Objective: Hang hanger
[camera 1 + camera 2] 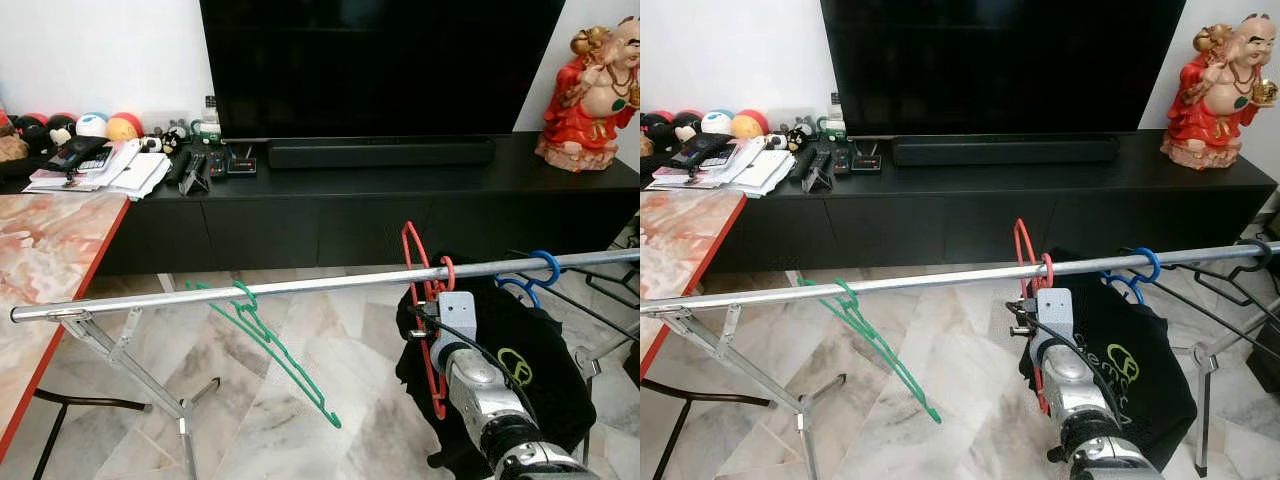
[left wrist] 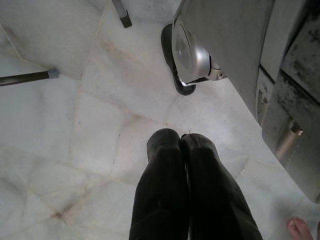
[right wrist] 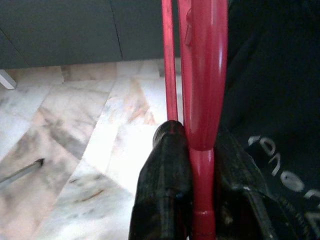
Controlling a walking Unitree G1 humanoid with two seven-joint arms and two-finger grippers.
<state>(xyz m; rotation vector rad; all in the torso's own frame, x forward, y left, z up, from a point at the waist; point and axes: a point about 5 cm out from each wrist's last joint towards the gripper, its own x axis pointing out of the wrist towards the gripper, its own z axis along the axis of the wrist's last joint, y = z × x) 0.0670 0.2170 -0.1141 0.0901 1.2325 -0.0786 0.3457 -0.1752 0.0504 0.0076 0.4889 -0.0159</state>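
A big black television [image 1: 380,65] stood at twelve o'clock on a long black cabinet [image 1: 400,200], a red statue [image 1: 592,90] at two o'clock. A silver rail [image 1: 300,285] crossed the scene from nine to three o'clock. A black shirt [image 1: 520,360] hung at four o'clock. A green hanger [image 1: 270,345] dangled at seven o'clock, a blue hanger [image 1: 535,275] at three. The right gripper [image 3: 200,175] pinched the red hanger [image 1: 425,300], whose hook sat over the rail. The left gripper [image 2: 182,150] pointed at the marble floor [image 2: 75,125], fingers pressed together.
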